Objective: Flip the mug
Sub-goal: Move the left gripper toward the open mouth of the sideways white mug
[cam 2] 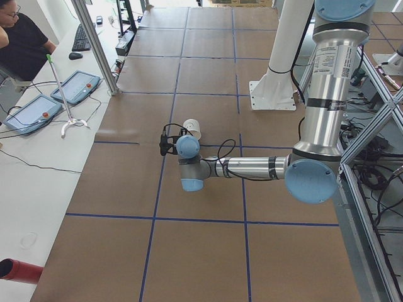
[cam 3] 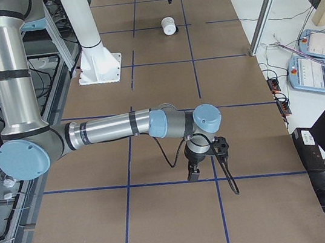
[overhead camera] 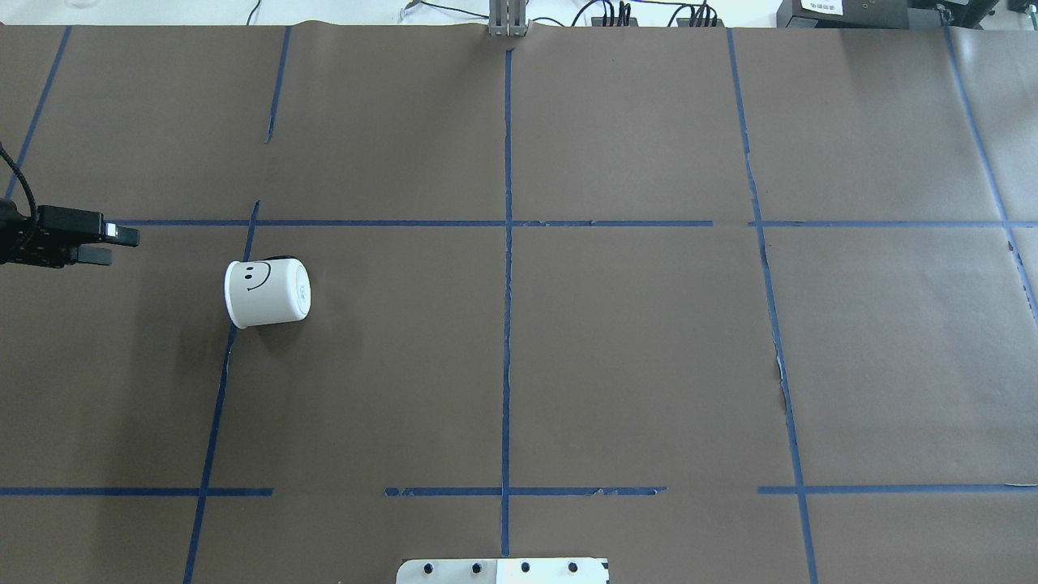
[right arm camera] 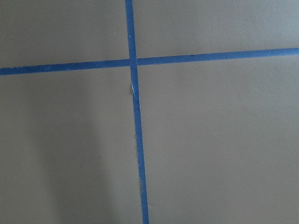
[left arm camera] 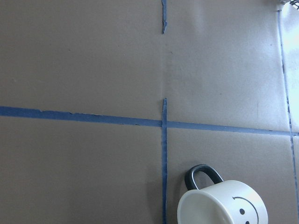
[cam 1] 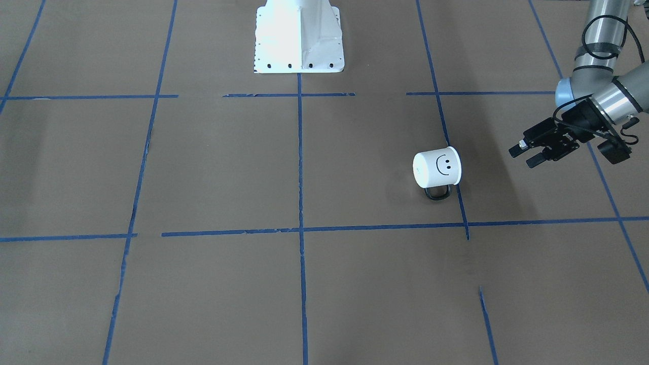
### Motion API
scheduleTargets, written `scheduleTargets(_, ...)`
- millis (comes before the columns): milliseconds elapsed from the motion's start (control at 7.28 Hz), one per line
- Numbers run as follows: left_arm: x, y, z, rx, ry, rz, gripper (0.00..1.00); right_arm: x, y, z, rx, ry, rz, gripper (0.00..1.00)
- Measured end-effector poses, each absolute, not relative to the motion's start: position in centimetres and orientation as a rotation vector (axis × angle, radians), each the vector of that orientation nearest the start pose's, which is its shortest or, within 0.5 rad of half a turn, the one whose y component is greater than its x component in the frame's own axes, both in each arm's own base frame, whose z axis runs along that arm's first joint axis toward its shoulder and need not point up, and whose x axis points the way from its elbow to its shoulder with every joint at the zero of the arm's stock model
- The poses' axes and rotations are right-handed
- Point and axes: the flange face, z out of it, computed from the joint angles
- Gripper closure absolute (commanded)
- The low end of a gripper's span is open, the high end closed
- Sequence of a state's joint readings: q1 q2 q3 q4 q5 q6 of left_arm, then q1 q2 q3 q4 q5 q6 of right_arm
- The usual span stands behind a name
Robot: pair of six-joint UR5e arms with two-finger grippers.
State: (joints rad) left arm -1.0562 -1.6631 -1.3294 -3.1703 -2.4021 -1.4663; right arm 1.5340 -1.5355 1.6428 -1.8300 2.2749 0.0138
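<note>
Closest to my working hand, the left gripper [cam 1: 525,156] hangs over the table, slanting downward. Its two black fingers [cam 1: 518,150] stand apart with nothing between them, and they point at the mug. I think it is held above the table and slanted like this so it can come down to the mug.

Next comes the mug [cam 1: 437,166]. It lies on its side on the brown paper, near the left gripper but not touching it, right beside a line of blue tape [cam 1: 300,167]. It is small, round like a can, white and shiny. The smiley face [cam 1: 443,165] looks up. The thin black loop handle [cam 1: 438,193] sticks out on the side away from the robot, down by the paper. The mouth seems to face my gripper. Since it lies down, it still needs tipping.

Under it all, the table [cam 1: 203,167] is flat, dull and brown, and the tape is rough in spots.

Far off, the right gripper [cam 3: 193,173] points down at bare paper, well apart from the mug, probably parked out of the way. I cannot tell if it is open or closed.
</note>
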Motion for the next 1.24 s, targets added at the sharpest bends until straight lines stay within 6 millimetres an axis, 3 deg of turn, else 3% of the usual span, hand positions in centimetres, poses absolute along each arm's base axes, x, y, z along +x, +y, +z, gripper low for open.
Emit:
scheduleTargets(550,24.2,-43.6,57.0,0.209,1.663,-0.3,0.0,5.1,-49.4,63.5,-0.163,-0.699,0.031,0.0)
scheduleTargets(824,25.5,-42.0,58.4,0.212,1.743,-0.36,0.0,5.1,-49.4,63.5,-0.163,-0.699,0.031,0.0)
scheduleTargets(1237,27.3,-41.4,57.4,0.2,1.827,-0.397,0.0,5.1,-49.4,63.6,-0.164,-0.699,0.032,0.0)
